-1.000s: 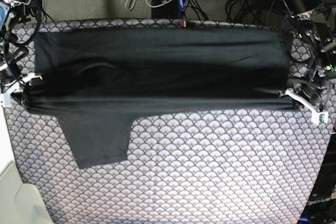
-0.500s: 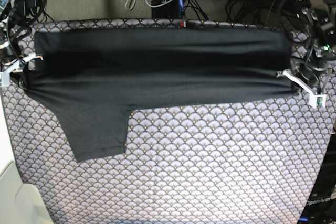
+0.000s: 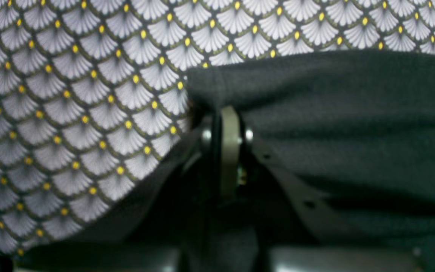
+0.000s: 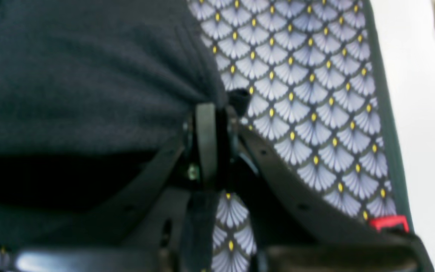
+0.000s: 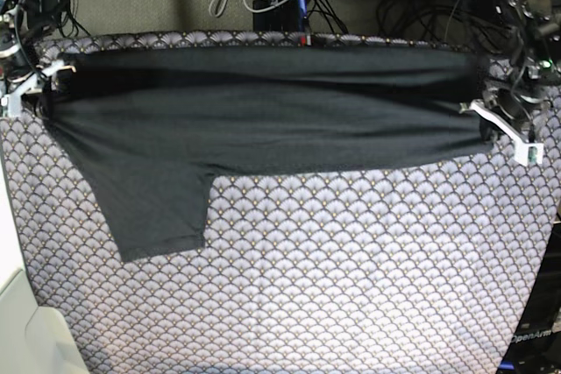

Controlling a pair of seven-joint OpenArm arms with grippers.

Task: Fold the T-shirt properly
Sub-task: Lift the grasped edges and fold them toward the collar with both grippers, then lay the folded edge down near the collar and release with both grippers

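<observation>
The scallop-patterned cloth covers the table, carrying the T-shirt.

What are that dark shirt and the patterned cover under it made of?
The T-shirt looks like thin, soft knit fabric with a matte charcoal surface: it drapes in loose folds and shows a fine fuzzy texture up close. The cover seems to be a smooth woven cloth printed with lilac-grey scallops and yellow dots; whether it is cotton or synthetic cannot be told.

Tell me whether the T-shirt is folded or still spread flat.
Partly folded: the T-shirt is doubled lengthwise into a band, its ends pinched by the left gripper and right gripper, with one sleeve still lying out.
</observation>
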